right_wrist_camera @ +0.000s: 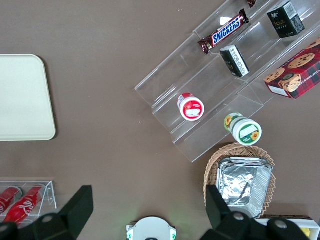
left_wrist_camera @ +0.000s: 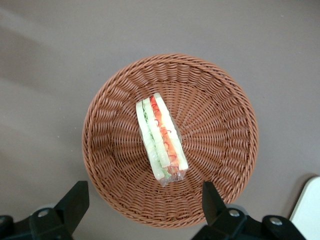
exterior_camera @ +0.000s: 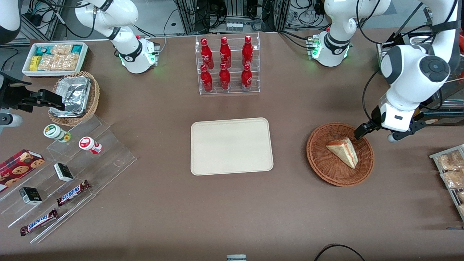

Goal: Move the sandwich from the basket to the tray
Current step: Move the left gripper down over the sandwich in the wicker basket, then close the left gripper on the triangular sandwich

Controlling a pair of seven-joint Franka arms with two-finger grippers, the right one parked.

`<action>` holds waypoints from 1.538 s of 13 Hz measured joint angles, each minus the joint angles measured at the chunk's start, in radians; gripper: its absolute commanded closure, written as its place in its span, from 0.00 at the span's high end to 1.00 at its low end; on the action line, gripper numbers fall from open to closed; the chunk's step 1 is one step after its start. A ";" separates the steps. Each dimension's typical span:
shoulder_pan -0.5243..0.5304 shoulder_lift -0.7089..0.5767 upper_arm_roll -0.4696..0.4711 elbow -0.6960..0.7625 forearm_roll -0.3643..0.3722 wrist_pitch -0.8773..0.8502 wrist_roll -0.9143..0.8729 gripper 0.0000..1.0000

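SNICKERS on two candy bars [exterior_camera: 73,192] [exterior_camera: 38,222] lying on the clear stepped shelf [exterior_camera: 95,165] — white script lettering on the red bottles [exterior_camera: 225,53] too small to read, left pincer [exterior_camera: 375,133] above the basket [exterior_camera: 320,159] unmarked

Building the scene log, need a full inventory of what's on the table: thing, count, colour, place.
sandwich: 1, pale bread with red and green filling, lying in the basket
basket: 1, reddish-brown wicker, toward the working arm's end
tray: 1, cream, table centre, nothing on it
bottles: 6, red, in a clear rack farther from the front camera than the tray
foil-lined basket: 1, tan, toward the parked arm's end
white box: 1, holds snack packets, beside the foil-lined basket
clear stepped stand: 1, holds two cups, two Snickers bars, two dark boxes, one cookie box
snack packets: several, tan, at the working arm's table edge
gripper: 1, black fingers, open, above the basket's rim
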 measured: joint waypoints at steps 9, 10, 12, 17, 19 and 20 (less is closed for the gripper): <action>-0.026 0.192 -0.015 -0.070 0.000 0.319 -0.141 1.00; -0.026 0.205 -0.015 -0.087 0.000 0.347 -0.143 1.00; -0.026 0.232 -0.015 -0.098 0.000 0.375 -0.146 0.98; -0.026 0.267 -0.015 -0.096 0.000 0.401 -0.156 0.00; -0.026 0.266 -0.023 -0.079 0.000 0.398 -0.157 0.00; -0.026 0.264 -0.030 -0.063 0.000 0.381 -0.158 0.00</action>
